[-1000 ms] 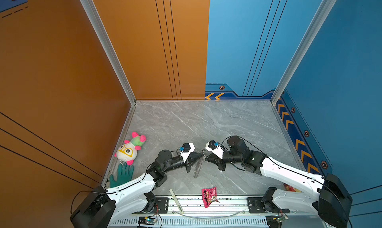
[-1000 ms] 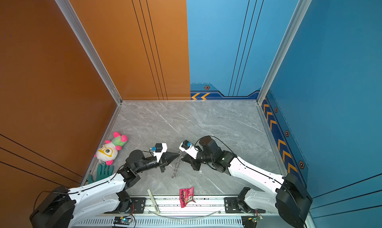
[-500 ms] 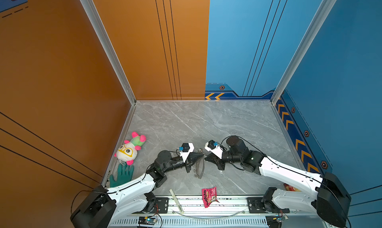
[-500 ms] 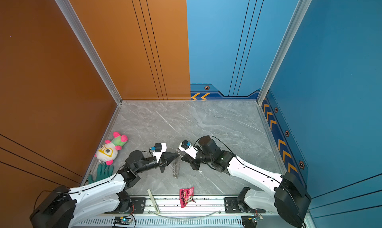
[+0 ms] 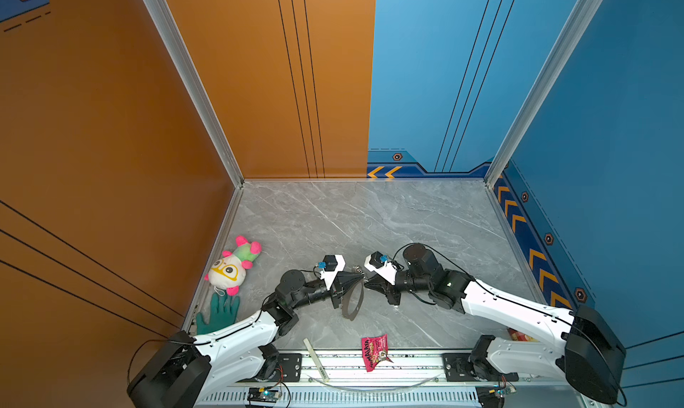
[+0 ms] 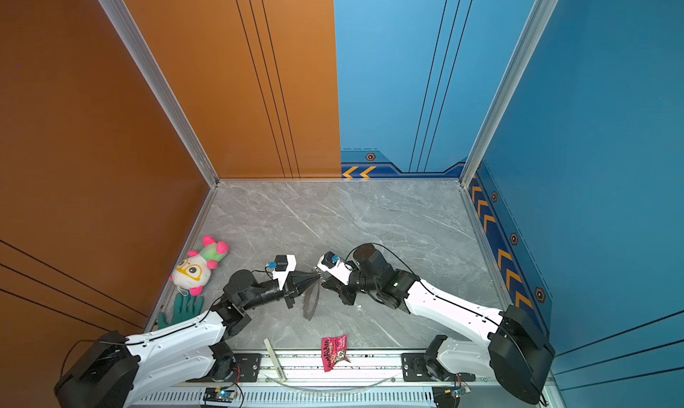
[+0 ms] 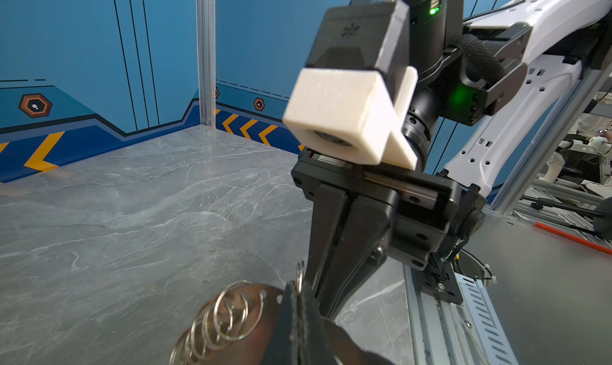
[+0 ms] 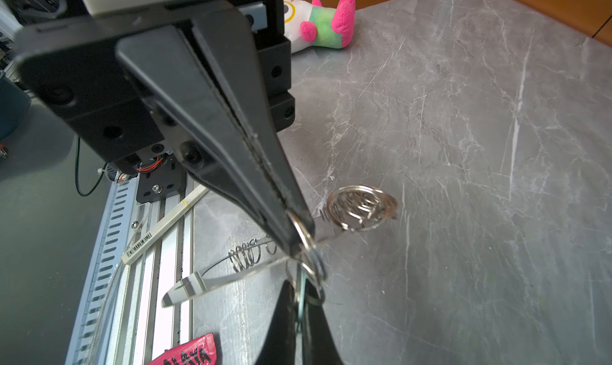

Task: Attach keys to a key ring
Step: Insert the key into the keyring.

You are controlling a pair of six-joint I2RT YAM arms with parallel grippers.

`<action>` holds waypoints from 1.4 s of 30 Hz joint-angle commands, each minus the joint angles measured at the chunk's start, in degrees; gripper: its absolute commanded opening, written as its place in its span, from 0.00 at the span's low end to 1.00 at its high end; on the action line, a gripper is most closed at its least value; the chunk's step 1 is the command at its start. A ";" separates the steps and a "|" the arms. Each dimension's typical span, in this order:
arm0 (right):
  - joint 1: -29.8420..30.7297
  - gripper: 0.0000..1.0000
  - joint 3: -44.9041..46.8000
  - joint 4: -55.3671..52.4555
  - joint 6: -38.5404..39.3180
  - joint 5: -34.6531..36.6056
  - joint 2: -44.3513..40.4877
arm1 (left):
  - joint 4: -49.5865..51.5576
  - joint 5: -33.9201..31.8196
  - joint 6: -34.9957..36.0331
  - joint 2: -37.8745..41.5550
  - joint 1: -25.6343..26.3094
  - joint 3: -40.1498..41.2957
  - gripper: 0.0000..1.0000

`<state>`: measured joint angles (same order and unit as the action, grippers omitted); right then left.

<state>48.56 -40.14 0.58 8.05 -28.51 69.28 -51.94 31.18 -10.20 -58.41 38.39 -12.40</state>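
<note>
Your right hand (image 8: pixel 298 290) and left hand (image 8: pixel 296 237) meet tip to tip, both pinched shut on small rings of the key ring (image 7: pixel 228 310), its band hanging over the desk (image 5: pixel 370 221). You seem to be readying a ring (no key shows); next, your right hand likely must open and grip the key ring anew.

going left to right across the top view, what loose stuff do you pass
plush toy → white strip → key ring → pink snack packet; green glove left out, it overlaps the plush toy
</note>
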 commanded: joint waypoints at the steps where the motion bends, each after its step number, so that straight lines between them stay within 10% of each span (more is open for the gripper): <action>1: 1.30 0.00 -0.46 -0.41 -0.14 -1.27 1.00 | -6.05 0.68 -1.00 -0.26 -0.83 -0.33 0.00; 42: -3.73 0.11 1.65 -3.20 -1.02 1.85 -10.03 | -8.61 5.95 -2.22 -4.32 -1.06 -1.34 0.00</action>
<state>44.99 -37.95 -1.41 6.61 -28.21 60.40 -58.63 35.64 -12.08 -62.59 37.52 -12.43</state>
